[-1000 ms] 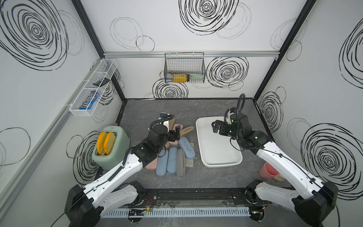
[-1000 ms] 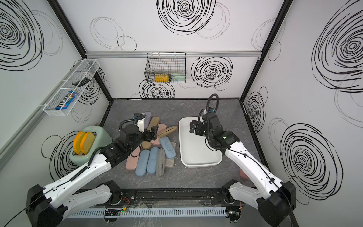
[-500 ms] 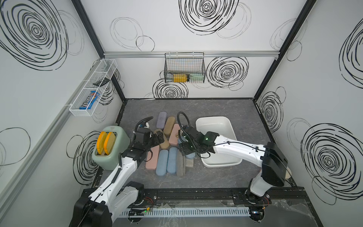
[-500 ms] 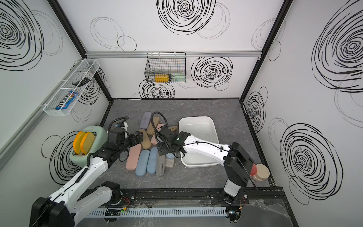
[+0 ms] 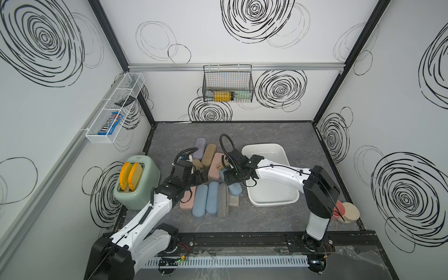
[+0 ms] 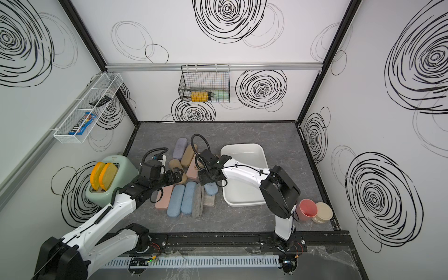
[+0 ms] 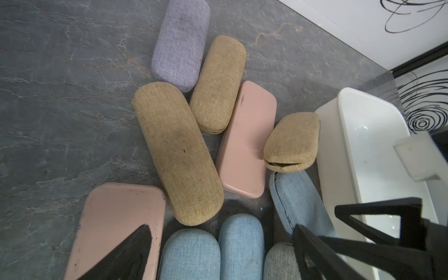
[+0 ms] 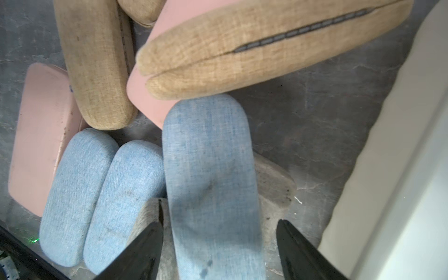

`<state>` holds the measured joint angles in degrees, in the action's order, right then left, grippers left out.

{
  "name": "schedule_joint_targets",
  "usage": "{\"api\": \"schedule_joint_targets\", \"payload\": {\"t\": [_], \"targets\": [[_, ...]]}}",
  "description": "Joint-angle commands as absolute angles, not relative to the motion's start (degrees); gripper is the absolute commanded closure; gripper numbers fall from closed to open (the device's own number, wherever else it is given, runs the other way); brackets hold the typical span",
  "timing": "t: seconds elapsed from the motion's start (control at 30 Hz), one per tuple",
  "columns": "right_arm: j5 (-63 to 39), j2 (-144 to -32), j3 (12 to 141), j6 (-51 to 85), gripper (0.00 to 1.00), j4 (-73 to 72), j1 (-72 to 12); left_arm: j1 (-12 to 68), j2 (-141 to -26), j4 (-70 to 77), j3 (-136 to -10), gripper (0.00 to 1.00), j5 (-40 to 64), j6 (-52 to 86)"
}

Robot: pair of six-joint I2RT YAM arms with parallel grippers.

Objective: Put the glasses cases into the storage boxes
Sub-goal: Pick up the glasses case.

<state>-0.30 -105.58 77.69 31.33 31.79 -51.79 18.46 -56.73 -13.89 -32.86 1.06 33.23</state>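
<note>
Swung away from the storage box [image 5: 271, 194], over which it hung a second ago, the right gripper [image 8: 219, 223] now sits low over the glasses cases [image 5: 213, 179], just beside the box's left wall. Its jaws stand apart on either side of a blue case [image 8: 211, 169], one finger [image 8: 140, 254] along each long edge, and a thin gap shows on both sides. That case lies flat, resting partly on a greyish case [image 8: 274, 184]. The left gripper [image 5: 202, 175], which had pulled back toward the toaster [image 5: 135, 191] half a second ago, has come forward again to the pile's left side. Its jaws are wide with nothing between them, above a pink case [image 7: 116, 218] and two more blue cases [image 7: 191, 254] lying side by side.

All the cases lie on the bench [image 5: 242, 133], bunched near its middle, between the toaster at the left edge and the box. Nearest the back edge a lilac case [image 7: 180, 41] lies beside a tan case [image 7: 218, 82]. A longer tan case [image 7: 177, 155] and a second pink case [image 7: 244, 140] lie just in front of them. Another tan case [image 7: 291, 143] stands tilted on its edge, leaning on that pink one and close against the box's outer wall. Two yellow-orange slices [image 5: 131, 175] stand upright in the toaster's slots.
</note>
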Motion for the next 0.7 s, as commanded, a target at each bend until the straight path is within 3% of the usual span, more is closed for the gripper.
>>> {"api": "schedule_joint_targets", "payload": {"t": [0.0,0.37,0.67], "targets": [[-1.3,-108.5,79.5,30.3,0.23,33.9,-52.1,19.0,-56.2,-14.0,-33.3,0.05,-0.4,32.6],[2.0,-113.7,84.1,29.6,0.29,37.1,-55.5,18.9,-55.9,-14.4,-33.3,0.03,0.0,33.0],[4.9,-113.3,86.0,30.5,0.45,39.0,-57.4,19.5,-55.4,-14.7,-33.2,0.01,-0.5,33.4]]}}
